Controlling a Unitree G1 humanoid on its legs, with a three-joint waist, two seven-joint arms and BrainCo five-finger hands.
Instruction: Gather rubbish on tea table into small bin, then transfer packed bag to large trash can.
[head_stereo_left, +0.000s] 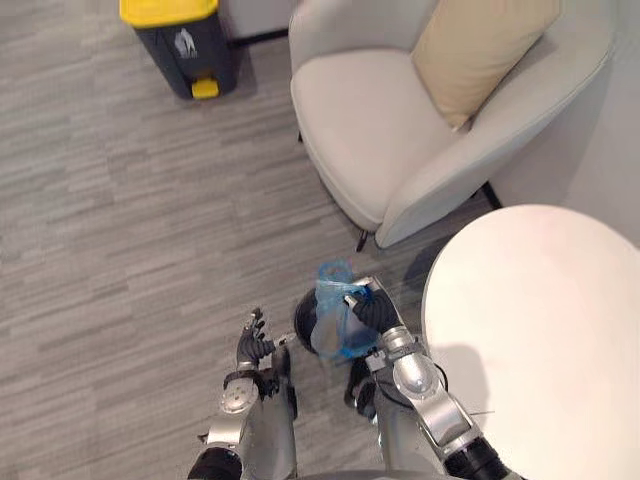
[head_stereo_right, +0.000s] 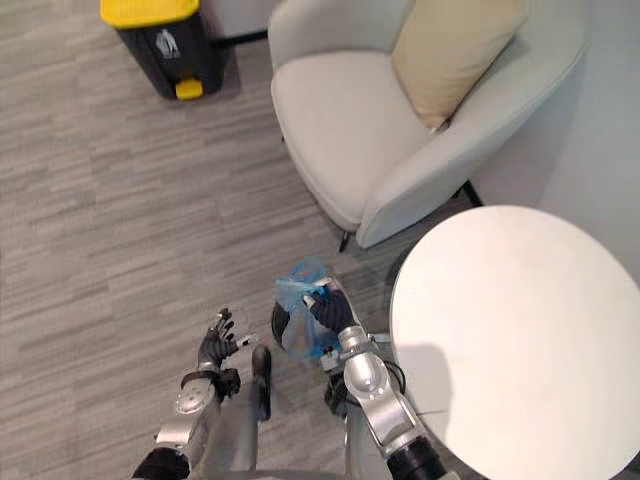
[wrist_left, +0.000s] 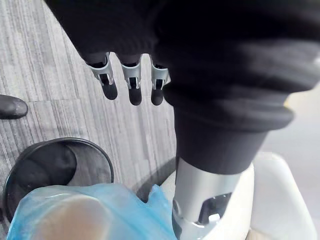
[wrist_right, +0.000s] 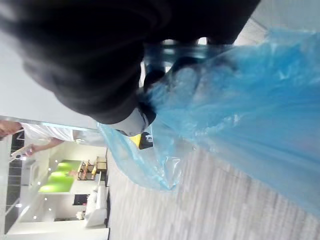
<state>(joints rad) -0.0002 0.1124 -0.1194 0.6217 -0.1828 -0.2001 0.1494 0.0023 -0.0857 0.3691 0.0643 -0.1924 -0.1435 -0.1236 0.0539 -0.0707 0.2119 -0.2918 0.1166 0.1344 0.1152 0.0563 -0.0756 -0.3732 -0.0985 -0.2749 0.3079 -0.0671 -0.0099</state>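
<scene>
Since the blue rubbish bag (head_stereo_left: 333, 325) hangs from the right hand (head_stereo_left: 375, 310), fingers curled tight round its bunched neck, the gathering stage looks done. The bag is bulging, with something pale showing through the plastic. It hangs just above the small black bin (wrist_left: 60, 165), which stands on the floor beside the round white worktop (head_stereo_left: 540, 330). Judging from the left wrist view, the bin's inside is dark and unlined, so the bag is out of it. The visible worktop surface is plain white, so nothing seems left to collect there.

The left hand (head_stereo_left: 252, 345) hovers near the bin, fingers straight and spread, holding nothing.

Left to do: carry the bag to the large trash can with the yellow lid (head_stereo_left: 185, 45), which stands well apart across the grey floor, past the beige armchair (head_stereo_left: 400, 130) with its tan cushion (head_stereo_left: 480, 50). The lid looks closed, so it probably needs opening, likely by the yellow pedal.

Labels: a pale symbol on the can's dark front; no legible writing anywhere.
</scene>
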